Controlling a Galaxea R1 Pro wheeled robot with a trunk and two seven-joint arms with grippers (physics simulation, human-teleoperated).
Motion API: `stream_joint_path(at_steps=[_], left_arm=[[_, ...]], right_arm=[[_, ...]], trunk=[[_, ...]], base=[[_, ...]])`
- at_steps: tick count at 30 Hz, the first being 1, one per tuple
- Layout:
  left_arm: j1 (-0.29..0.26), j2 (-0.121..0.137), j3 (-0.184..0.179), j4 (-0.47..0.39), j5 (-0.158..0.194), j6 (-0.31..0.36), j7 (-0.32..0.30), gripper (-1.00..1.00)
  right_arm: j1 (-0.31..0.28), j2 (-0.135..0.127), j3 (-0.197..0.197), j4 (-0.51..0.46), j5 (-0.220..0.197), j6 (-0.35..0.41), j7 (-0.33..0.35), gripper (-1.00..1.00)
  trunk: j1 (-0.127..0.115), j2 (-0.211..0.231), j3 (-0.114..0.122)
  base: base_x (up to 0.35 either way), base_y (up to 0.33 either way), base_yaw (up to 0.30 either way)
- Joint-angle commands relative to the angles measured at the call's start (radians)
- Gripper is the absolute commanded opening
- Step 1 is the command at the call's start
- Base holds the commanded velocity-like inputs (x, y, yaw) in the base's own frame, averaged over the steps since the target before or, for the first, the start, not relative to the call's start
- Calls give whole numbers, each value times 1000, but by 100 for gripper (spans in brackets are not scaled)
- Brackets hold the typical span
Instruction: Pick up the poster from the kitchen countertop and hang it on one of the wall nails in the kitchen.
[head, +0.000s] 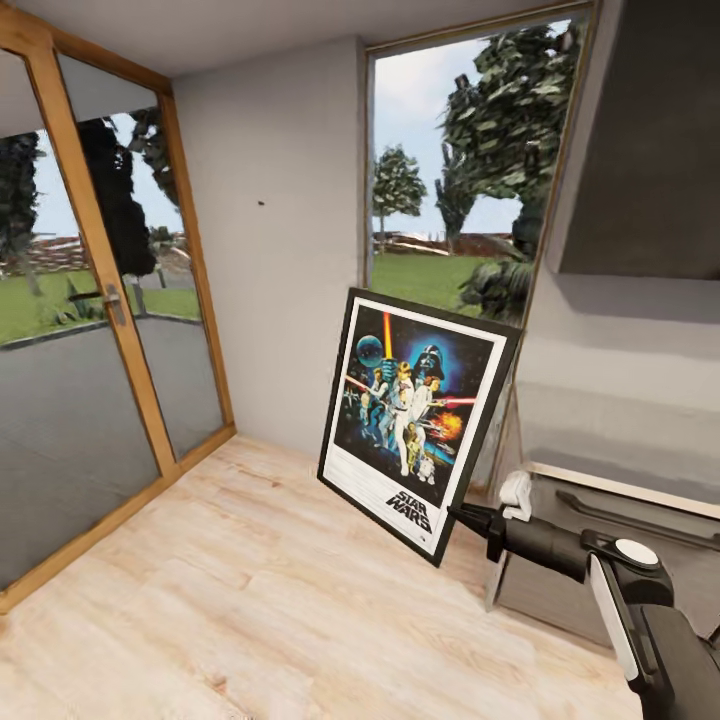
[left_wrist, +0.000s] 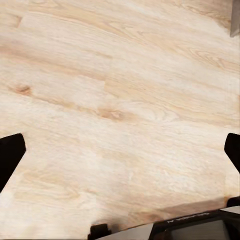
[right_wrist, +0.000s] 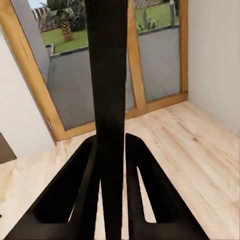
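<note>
The poster (head: 415, 420) hangs tilted in the air in front of the window corner, its Star Wars artwork facing me. My right gripper (head: 464, 516) is shut on its lower right corner. In the right wrist view the poster's black edge (right_wrist: 107, 75) runs up between the fingers (right_wrist: 82, 185) of the right gripper (right_wrist: 112, 155). A wall nail (head: 261, 203) shows as a dark speck on the grey wall, up and left of the poster. My left gripper (left_wrist: 120, 152) stands open over the wooden floor, with nothing between its fingertips (left_wrist: 10, 155).
A glass door with a wooden frame (head: 110, 300) takes up the left side. A window (head: 455, 200) is behind the poster. A dark hood (head: 650, 150) and the edge of a counter (head: 610, 485) stand at the right. Light wood floor (head: 250, 590) spreads below.
</note>
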Motion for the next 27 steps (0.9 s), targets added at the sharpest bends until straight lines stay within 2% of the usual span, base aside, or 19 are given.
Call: stream_joint_path(at_steps=[1, 7, 27], left_arm=[[0, 0, 2, 0, 0, -2, -5, 100], [0, 0, 2, 0, 0, -2, -6, 100], [0, 0, 2, 0, 0, -2, -7, 100]], right_arm=[[0, 0, -1, 0, -3, 11, 4, -100], [0, 0, -2, 0, -4, 12, 4, -100], [0, 2, -1, 0, -4, 10, 4, -100]], trunk=[[0, -1, 0], [0, -1, 0], [0, -1, 0]], base=[[0, 305, 290], [0, 327, 122], [15, 346, 4]])
